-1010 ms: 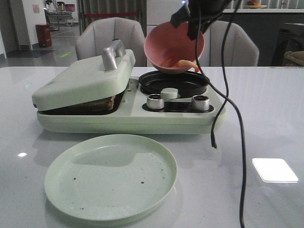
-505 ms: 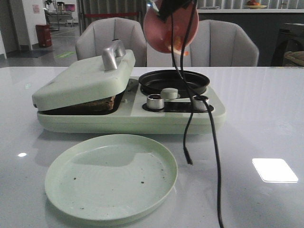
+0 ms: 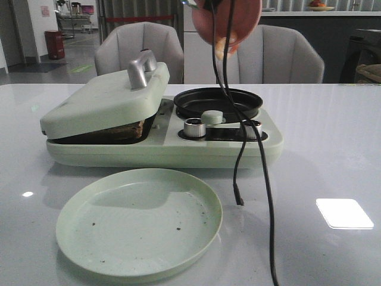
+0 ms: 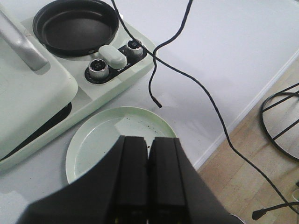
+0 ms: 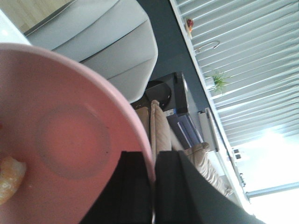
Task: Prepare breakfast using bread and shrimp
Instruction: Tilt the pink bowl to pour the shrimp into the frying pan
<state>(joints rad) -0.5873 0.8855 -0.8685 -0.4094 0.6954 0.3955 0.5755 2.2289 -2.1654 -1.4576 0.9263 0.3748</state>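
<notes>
My right gripper [image 5: 153, 154] is shut on the rim of a pink bowl [image 5: 70, 135]. In the front view the bowl [image 3: 235, 18] hangs tilted high above the black round pan [image 3: 217, 102] of the green breakfast maker. A curled orange-pink shrimp [image 3: 225, 45] lies at the bowl's lower rim; it also shows in the right wrist view [image 5: 7, 179]. A brown edge of bread [image 3: 128, 130] shows under the maker's nearly closed lid [image 3: 107, 98]. My left gripper [image 4: 149, 138] is shut and empty, above the pale green plate [image 4: 98, 140].
The green plate [image 3: 140, 220] lies in front of the maker. Two silver knobs [image 3: 194, 127] sit on the maker's front. Black cables [image 3: 238, 149] hang down from the right arm across the pan and table. Grey chairs [image 3: 140, 44] stand behind the table.
The right gripper has lifted the pink bowl from just over the pan to high above it and tilted it further. The hanging cables have swung left. The shrimp stays in the bowl.
</notes>
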